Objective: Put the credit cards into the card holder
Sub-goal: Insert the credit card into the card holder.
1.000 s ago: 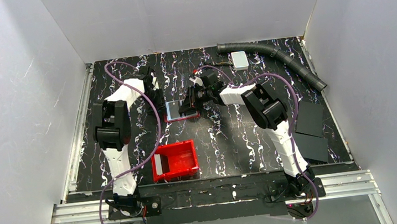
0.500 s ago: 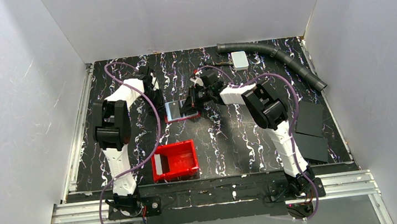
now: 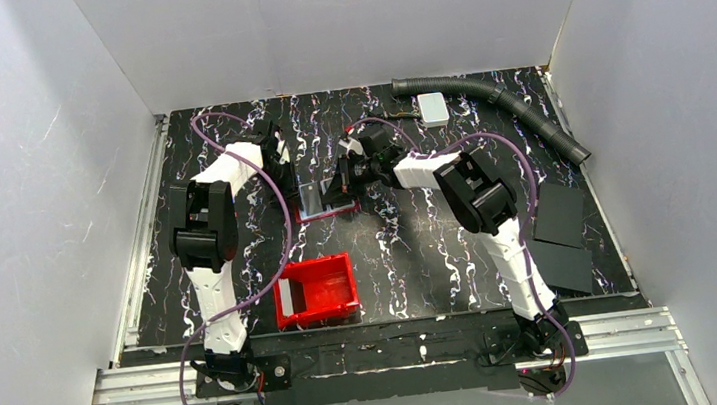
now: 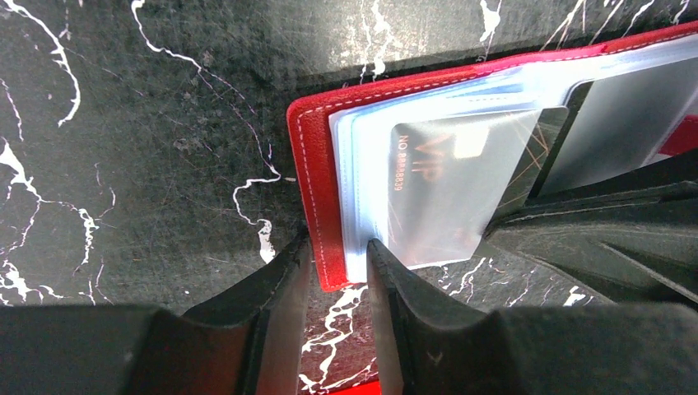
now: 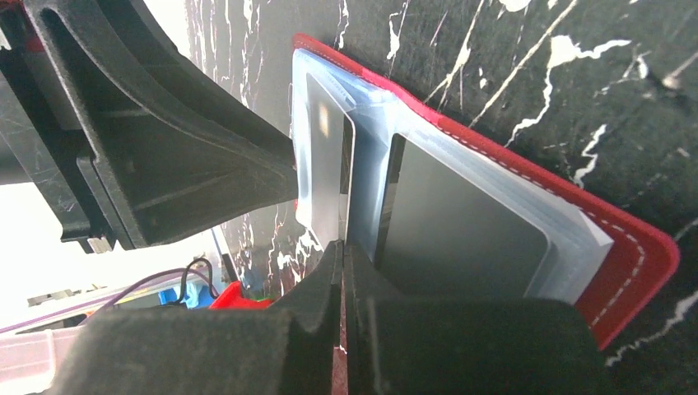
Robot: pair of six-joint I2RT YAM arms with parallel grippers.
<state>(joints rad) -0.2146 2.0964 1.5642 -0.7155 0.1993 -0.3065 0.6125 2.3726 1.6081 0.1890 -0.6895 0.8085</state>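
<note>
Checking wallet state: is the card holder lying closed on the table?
No, the card holder lies open, its clear sleeves and a card showing.

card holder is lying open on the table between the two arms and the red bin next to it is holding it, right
Not quite. The card holder does lie open on the table between the two arms, but the red bin sits apart from it, nearer the arm bases, holding only a pale card. The top external view shows this.

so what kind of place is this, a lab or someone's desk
Most likely a robot lab test cell: plain white walls box in a black marbled table, and two arms are bolted to an aluminium rail at its near edge.
</note>
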